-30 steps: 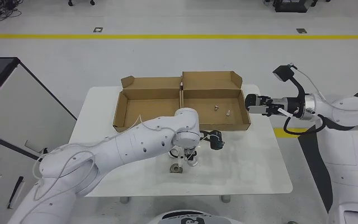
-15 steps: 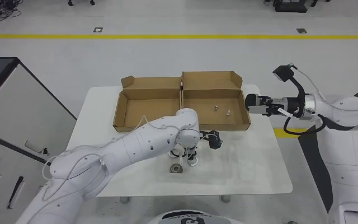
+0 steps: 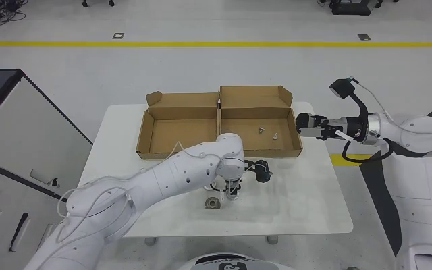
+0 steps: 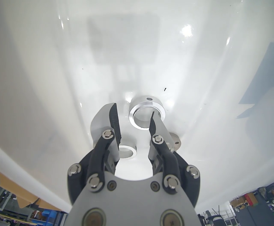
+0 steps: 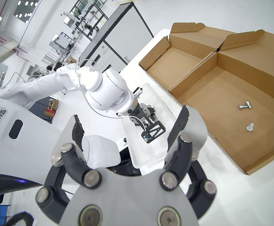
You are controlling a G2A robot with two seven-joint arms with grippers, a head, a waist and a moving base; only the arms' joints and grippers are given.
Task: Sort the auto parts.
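Pincer (image 4: 132, 109) straddles metal ring's (image 4: 137, 107) rim, fingers spread.

I see a shiny silver collar (image 4: 141, 100) on the glossy white table (image 4: 53, 75); plain brown boxes (image 3: 182, 135), silver bolts (image 5: 245, 106).

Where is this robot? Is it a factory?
Probably a robot workshop or test hall: a yellow line painted across the smooth floor, metal racks behind, and a white table with two cardboard boxes, one holding bolts.
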